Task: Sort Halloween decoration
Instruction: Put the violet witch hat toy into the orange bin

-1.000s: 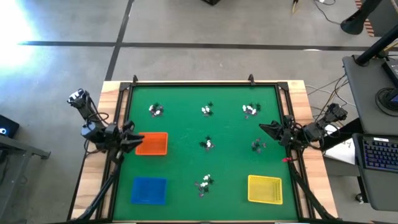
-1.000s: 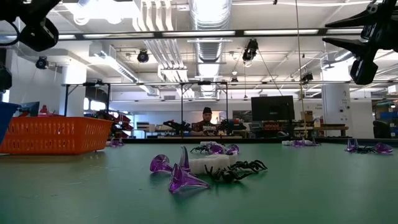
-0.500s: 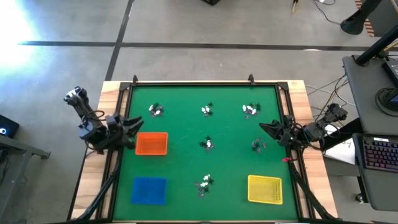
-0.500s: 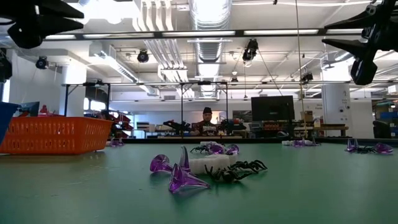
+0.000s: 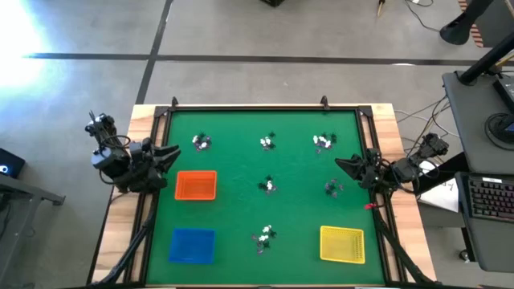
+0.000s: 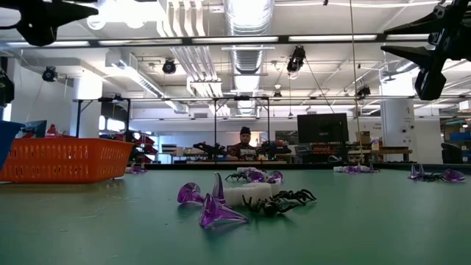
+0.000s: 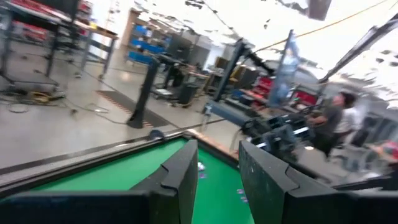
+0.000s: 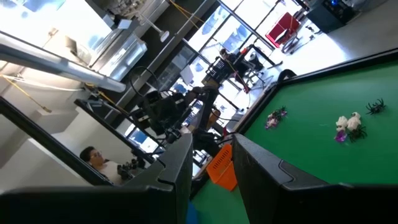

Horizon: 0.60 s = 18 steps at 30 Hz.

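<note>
I see the left end effector (image 5: 170, 152) hanging at the green tabletop's (image 5: 241, 209) left edge, fingers slightly apart, empty. Right end effector (image 5: 340, 165) same at the right edge. Nearest tiny white, black and purple Halloween trinkets (image 5: 201, 143) lie just beside the left one.

Lab, ceiling ducts (image 6: 246, 18), workbenches (image 6: 243, 153), monitors (image 6: 322, 126)

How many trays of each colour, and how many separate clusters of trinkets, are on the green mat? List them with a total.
Orange tray: 1
Blue tray: 1
Yellow tray: 1
Trinket clusters: 6
Total: 9
</note>
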Available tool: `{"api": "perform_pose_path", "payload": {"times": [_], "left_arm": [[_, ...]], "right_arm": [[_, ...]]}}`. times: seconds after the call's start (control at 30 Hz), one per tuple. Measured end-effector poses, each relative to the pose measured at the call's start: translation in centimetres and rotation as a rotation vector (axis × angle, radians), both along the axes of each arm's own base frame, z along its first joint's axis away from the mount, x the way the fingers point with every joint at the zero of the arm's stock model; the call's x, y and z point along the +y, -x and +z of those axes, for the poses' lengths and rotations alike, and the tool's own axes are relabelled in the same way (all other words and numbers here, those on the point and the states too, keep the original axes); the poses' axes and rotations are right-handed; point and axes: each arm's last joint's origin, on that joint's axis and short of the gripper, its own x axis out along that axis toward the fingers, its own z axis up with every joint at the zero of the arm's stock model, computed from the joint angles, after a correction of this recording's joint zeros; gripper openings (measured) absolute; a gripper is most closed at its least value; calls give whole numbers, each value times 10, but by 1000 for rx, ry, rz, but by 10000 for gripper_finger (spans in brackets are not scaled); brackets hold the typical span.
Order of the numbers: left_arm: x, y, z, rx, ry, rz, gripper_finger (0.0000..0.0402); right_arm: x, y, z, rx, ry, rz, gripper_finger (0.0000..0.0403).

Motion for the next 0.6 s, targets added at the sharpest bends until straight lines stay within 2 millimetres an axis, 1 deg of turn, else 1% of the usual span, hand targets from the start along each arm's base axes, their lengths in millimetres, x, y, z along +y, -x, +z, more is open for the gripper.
{"api": "perform_pose_path", "payload": {"times": [0.17, 0.33, 0.4, 0.5, 0.6], "left_arm": [[4, 3, 11, -42, 16, -27, 100], [12, 8, 34, -29, -56, -10, 100], [15, 11, 43, -42, -81, -23, 100], [20, 15, 58, -81, -127, -70, 100], [24, 19, 69, -85, -152, -83, 100]], "right_arm": [[-1, 0, 0, -3, -26, -42, 105], [-4, 1, 1, -7, -50, -119, 105], [-5, 2, 3, -9, -23, -135, 105], [-5, 3, 8, -32, 37, -122, 105], [-6, 4, 16, -109, 61, -66, 105]]}}
